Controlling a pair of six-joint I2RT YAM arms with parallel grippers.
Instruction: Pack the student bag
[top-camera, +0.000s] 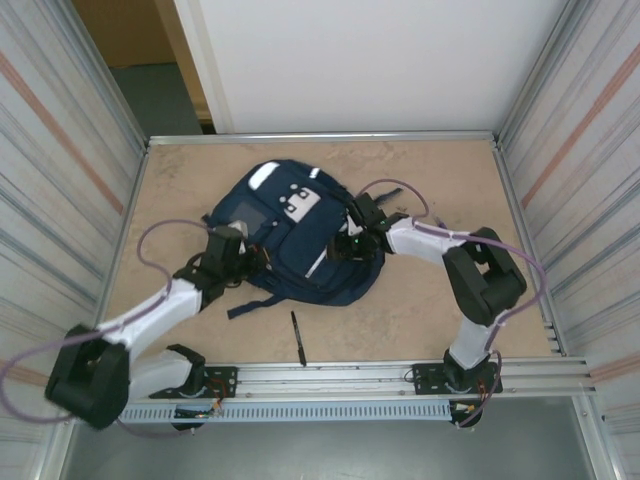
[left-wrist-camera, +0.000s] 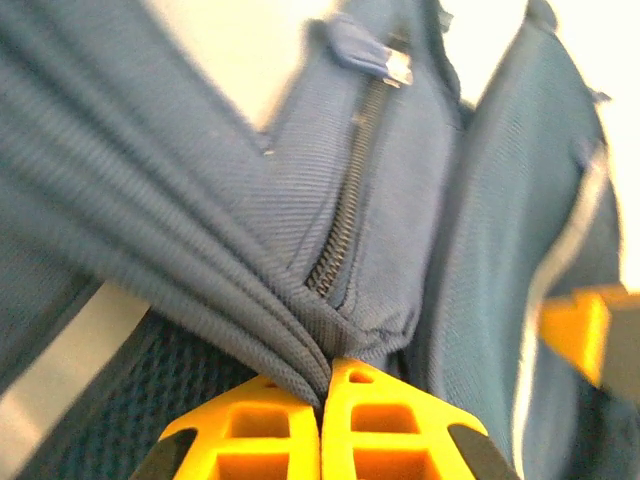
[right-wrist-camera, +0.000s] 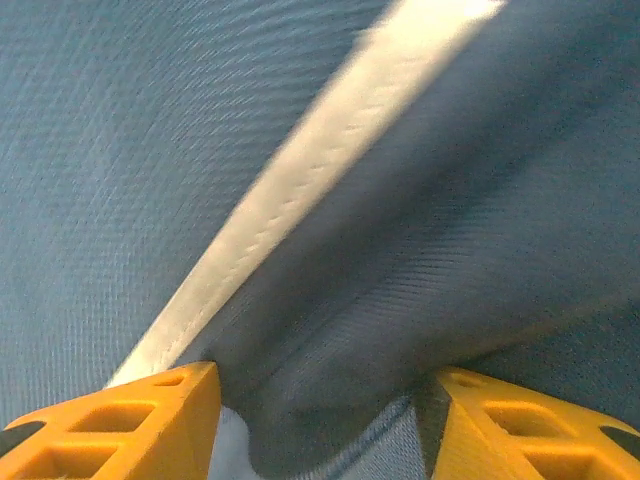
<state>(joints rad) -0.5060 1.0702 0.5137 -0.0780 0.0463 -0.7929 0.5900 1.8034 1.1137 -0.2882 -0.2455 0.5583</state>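
Pinching a fold of the large navy blue fabric backpack (top-camera: 295, 240) beside its zipper (left-wrist-camera: 340, 230), the left hand (left-wrist-camera: 320, 395) is clamped tight; the right hand (right-wrist-camera: 320, 425) sits half wide, fabric between its fingers (right-wrist-camera: 130, 420), on the backpack's right flank, mid-surface (top-camera: 430, 310)

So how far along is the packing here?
Nothing looks packed: the pen lies on the table outside the student bag. In hand: the left gripper is shut on a bag fold beside a zipper that looks closed; the right gripper has jaws apart over fabric by a white stripe. Still to do: open the bag, load the pen, close up.
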